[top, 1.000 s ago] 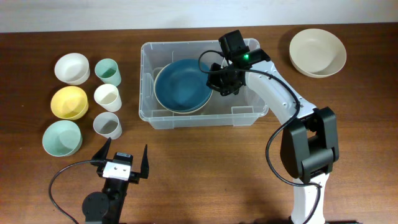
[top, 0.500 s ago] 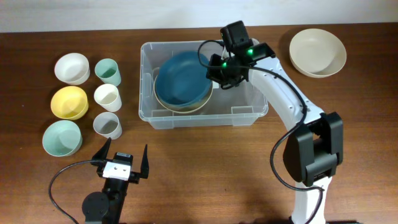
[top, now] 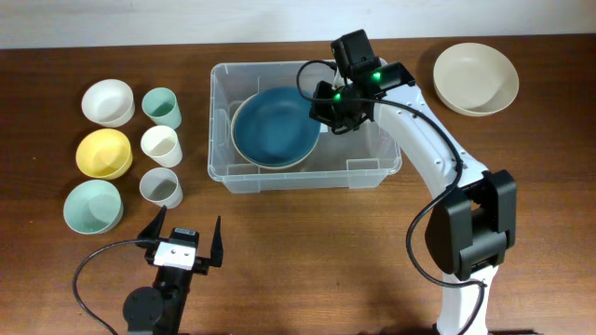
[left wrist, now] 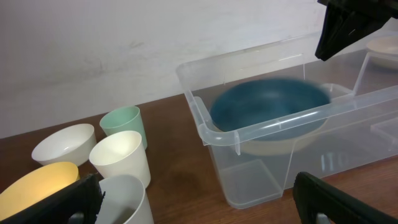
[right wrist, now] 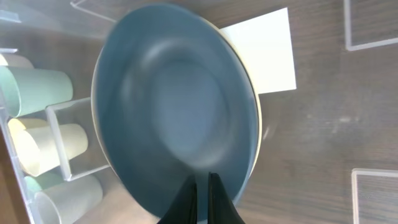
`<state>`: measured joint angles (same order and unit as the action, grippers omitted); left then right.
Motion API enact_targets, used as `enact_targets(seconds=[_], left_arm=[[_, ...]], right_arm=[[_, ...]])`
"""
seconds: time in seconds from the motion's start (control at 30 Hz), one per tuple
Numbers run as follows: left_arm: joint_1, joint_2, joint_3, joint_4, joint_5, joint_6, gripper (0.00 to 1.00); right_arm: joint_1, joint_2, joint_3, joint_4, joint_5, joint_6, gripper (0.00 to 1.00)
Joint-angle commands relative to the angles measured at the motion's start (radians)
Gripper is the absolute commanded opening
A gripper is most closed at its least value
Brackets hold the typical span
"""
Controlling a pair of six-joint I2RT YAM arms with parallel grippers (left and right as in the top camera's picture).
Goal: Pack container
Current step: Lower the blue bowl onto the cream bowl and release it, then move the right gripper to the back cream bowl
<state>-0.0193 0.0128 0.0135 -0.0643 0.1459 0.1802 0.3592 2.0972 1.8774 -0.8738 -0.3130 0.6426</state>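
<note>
The clear container [top: 303,181] stands at the middle back of the table; it also shows in the left wrist view [left wrist: 261,127]. A blue bowl on a cream bowl [top: 275,126] lies in its left half, tilted. My right gripper [top: 335,110] reaches into the container and is shut on the bowl's right rim. In the right wrist view my right gripper [right wrist: 202,186] pinches the blue bowl [right wrist: 168,112], above the white label [right wrist: 261,53] on the base. My left gripper [top: 182,240] is open and empty near the front edge; it also shows in the left wrist view [left wrist: 199,196].
Left of the container stand a white bowl [top: 107,101], a yellow bowl [top: 102,153], a mint bowl [top: 92,206], a mint cup [top: 161,106], a cream cup [top: 160,145] and a grey-white cup [top: 161,188]. A beige bowl [top: 476,78] sits at the back right.
My right gripper moved toward the back of the container with the blue bowl's rim, tilting the bowl up; the bowl has since sunk a little lower. The left arm has not moved.
</note>
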Motion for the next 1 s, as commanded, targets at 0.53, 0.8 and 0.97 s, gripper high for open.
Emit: enact_targets(seconds=[0.53,0.8,0.97], left_arm=[[0.001,-0.008,-0.005,-0.003,-0.004,0.016,1.00],[0.001,-0.008,-0.005,-0.003,-0.004,0.016,1.00],[0.001,-0.008,-0.005,-0.004,-0.004,0.016,1.00]], right_arm=[[-0.056,-0.040,0.022,0.000,0.054,-0.089,0.18],[-0.024,-0.040,0.022,0.021,-0.147,-0.172,0.13],[0.006,-0.040,0.022,0.026,-0.079,-0.172,0.11]])
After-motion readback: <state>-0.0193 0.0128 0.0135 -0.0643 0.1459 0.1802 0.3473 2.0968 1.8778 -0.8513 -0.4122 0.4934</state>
